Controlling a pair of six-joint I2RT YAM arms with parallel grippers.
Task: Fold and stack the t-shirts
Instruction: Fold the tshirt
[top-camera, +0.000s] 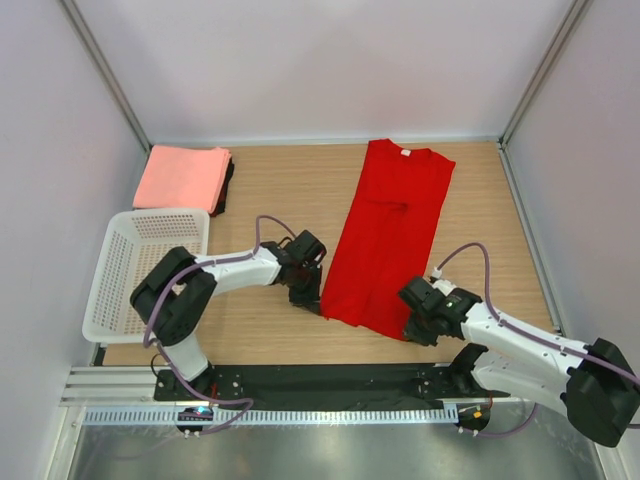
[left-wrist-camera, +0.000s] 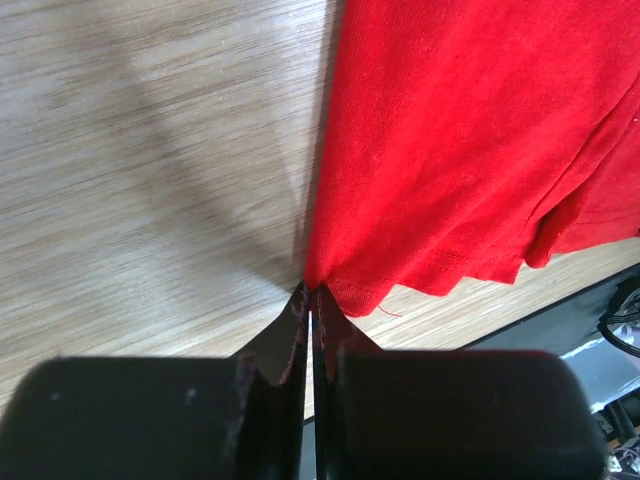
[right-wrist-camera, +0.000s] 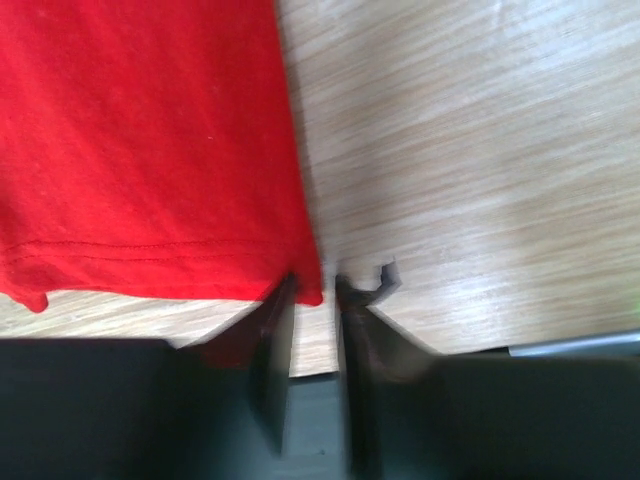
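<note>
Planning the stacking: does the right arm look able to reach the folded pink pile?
Probably not: the folded pink pile lies far left, beyond the red t-shirt and left gripper; the right gripper is near right.

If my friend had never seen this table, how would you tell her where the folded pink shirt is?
On the wooden table, look to the far left corner, just beyond the white mesh basket. The salmon-pink t-shirt lies there folded into a square on a dark t-shirt. Unlike the red t-shirt stretched long across the middle, it is pale and compact.
</note>
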